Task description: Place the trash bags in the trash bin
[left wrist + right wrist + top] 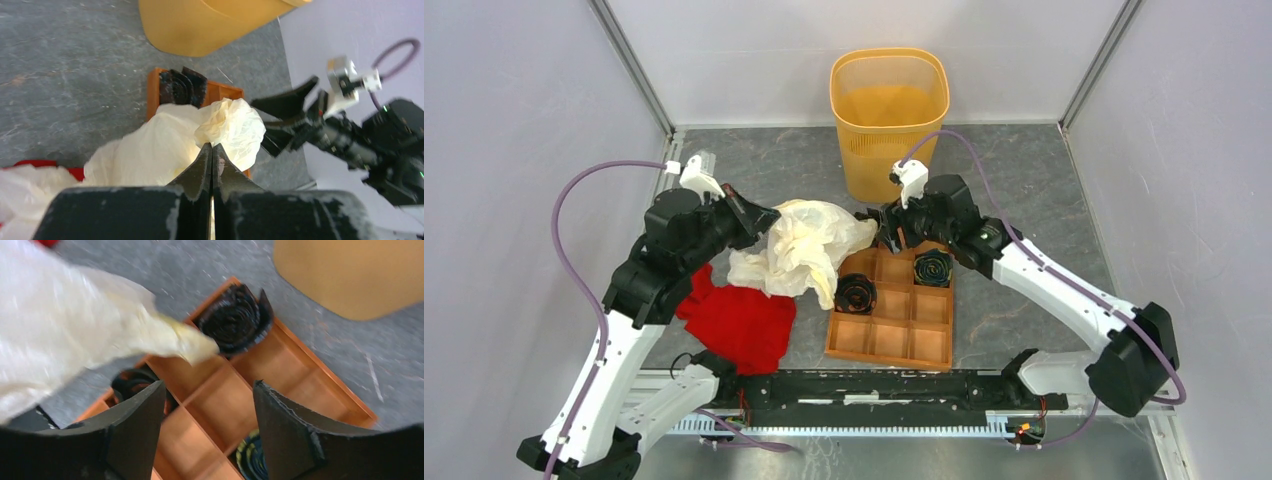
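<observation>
Left tool [212, 150] pinches crumpled cream-white trash bags [150, 150].

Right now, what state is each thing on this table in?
trash bin, upright, unlined.
trash bag, crumpled, outside the trash bin.
left end effector, shut on the trash bag.
right end effector, open, holding nothing.
red cloth, lying rumpled.
tray, flat, dark rolls in some compartments.

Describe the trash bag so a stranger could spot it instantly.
Start at the tall orange-yellow trash bin at the back of the table. Just in front of it, slightly left, is a crumpled heap: the trash bag. It is cream-white, thin and wrinkly, unlike the red cloth on its left and the orange-brown tray on its right.
</observation>
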Motion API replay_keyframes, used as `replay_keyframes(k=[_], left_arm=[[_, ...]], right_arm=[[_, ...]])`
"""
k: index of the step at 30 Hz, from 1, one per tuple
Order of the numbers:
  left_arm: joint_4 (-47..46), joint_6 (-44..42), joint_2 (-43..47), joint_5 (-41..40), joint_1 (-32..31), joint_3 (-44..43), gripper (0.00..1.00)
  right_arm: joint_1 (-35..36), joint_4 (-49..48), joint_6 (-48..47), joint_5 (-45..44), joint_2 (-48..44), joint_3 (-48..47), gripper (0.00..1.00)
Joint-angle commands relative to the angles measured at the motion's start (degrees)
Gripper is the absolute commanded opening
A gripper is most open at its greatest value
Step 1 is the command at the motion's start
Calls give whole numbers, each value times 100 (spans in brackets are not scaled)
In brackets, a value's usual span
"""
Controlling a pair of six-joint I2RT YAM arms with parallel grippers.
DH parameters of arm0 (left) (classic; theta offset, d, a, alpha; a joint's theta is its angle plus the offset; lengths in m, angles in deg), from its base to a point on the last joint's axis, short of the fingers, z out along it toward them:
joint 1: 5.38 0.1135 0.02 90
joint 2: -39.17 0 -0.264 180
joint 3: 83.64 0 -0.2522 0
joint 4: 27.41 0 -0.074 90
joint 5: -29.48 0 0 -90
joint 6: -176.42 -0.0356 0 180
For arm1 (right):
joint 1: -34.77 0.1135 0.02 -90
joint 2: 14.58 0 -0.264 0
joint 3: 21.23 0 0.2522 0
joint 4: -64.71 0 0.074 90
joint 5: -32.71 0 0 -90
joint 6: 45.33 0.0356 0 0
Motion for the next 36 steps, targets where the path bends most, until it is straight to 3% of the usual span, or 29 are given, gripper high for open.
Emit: replay_keyframes(k=[1,6,10,13,16,18,21,24,28,33,36], left_arm=[[106,527,48,-1001,24,-1,2],[78,737,105,-1259,28,49,2],[78,788,83,-1188,27,56,2],[86,887,110,-1057,28,78,2],[38,955,180,-944,28,154,2],[63,1009,222,-972,28,206,2],[49,1117,237,-878,28,242,2],[-21,1283,197,-563,28,234,2],[-94,1449,191,-238,21,251,2],[-163,1442,235,-23,23,314,2],[-211,1432,297,21,28,361,2]], right_arm=[[199,1031,-627,-1098,-631,-219,74],[630,862,-315,-866,-1047,-286,82],[1706,-175,237,-268,-870,-270,82],[2501,-271,43,-945,-286,-802,82],[2814,-290,-72,-1450,239,-1493,82],[2877,-883,11,-1466,310,-1406,82],[2868,-2996,292,-1368,153,-399,83],[2879,-4094,233,-1127,330,-177,78],[2882,-4608,160,-1150,816,-340,77],[2880,-4736,183,-1714,1258,-526,68],[2875,-4774,367,-2173,1343,-486,49]])
